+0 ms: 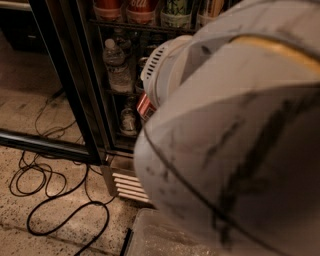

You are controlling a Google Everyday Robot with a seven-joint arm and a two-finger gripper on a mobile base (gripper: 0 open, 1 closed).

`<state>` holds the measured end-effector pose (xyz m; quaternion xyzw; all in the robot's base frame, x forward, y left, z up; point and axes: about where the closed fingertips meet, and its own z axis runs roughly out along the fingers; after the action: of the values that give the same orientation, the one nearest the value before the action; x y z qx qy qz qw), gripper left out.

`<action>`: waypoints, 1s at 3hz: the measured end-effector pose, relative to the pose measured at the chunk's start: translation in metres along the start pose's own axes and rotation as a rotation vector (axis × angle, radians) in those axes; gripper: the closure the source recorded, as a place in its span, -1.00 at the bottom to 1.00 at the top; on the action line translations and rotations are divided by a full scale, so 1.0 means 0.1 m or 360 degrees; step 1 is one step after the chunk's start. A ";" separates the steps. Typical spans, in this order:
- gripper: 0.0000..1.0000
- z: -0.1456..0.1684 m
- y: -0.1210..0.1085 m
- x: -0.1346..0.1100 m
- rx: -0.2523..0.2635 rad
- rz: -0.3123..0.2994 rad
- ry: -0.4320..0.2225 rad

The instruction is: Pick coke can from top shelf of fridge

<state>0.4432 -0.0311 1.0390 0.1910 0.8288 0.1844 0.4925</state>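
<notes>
— Biggest thing first?
— Arm (240,150), swamping the right side, leaning into the open fridge (85,100), presumably to reach the drinks.
— And the top shelf?
— Top shelf (135,24): dark wire rack along the upper edge, loaded with cans (142,9).
— Coke can?
— Coke can (145,107): red sliver with white print, pressed beside the arm's vented joint, below that rack. Carried or merely standing there: cannot tell.
— Gripper?
— Hidden behind the arm, likely inside the fridge; open or closed, impossible to say.
</notes>
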 end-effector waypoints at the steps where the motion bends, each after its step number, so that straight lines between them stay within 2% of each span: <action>1: 1.00 0.00 -0.01 0.00 -0.0002 0.0008 0.0002; 2: 1.00 0.00 -0.01 0.00 -0.0003 0.0008 0.0002; 3: 1.00 0.01 0.11 0.06 -0.0137 0.0022 0.0053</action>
<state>0.4435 -0.0187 1.0395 0.1722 0.8269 0.2264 0.4851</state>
